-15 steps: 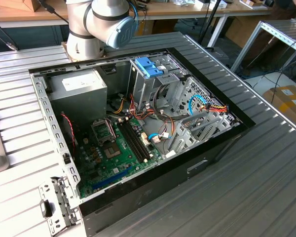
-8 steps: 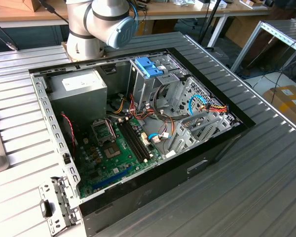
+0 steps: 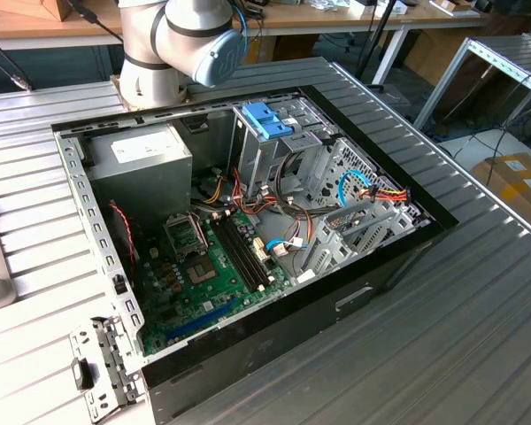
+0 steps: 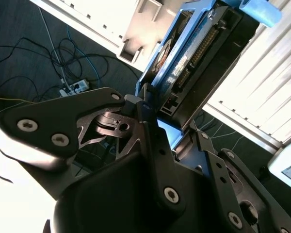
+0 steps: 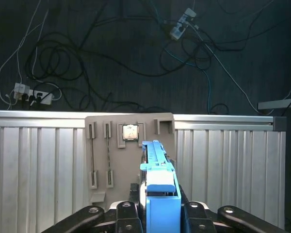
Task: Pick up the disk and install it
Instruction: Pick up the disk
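You see the disk (image 5: 161, 194) edge-on in the first wrist view, its bright blue rail facing the camera, clamped in the gripper (image 5: 161, 216), whose black fingers (image 5: 128, 213) press against it from either side. In the second wrist view the disk (image 4: 196, 53) shows its darker underside, with a connector strip and a blue rail along the long edge. The gripper (image 4: 167, 114) grasps it at one end, and one finger (image 4: 146, 104) lies flat against the drive's side.

The disk hangs clear above a ribbed metal table (image 5: 39, 165). A tan plastic tray (image 5: 99, 145) with narrow slots lies flat on that table beyond the disk, and a small square chip (image 5: 130, 132) sits in one of its recesses. Past the table edge you see a dark floor strewn with loose cables (image 5: 87, 58) and a white power strip (image 5: 31, 95).

In the exterior view the open computer case (image 3: 248, 354) lies on its side on a ribbed table (image 3: 451, 336).

- **Motherboard:** the green motherboard (image 3: 203, 266) covers the near floor of the case.
- **Power supply:** the grey power supply (image 3: 137, 164) fills the far corner towards the exterior view's left.
- **Drive cage:** the metal drive cage (image 3: 323, 168) stands towards the exterior view's right, with a blue clip (image 3: 267, 119) at its far end.
- **Bracket:** a loose metal bracket (image 3: 97, 367) lies just beside the case's near corner.
- **Robot arm:** the robot arm (image 3: 177, 40) rises at the far side of the case.
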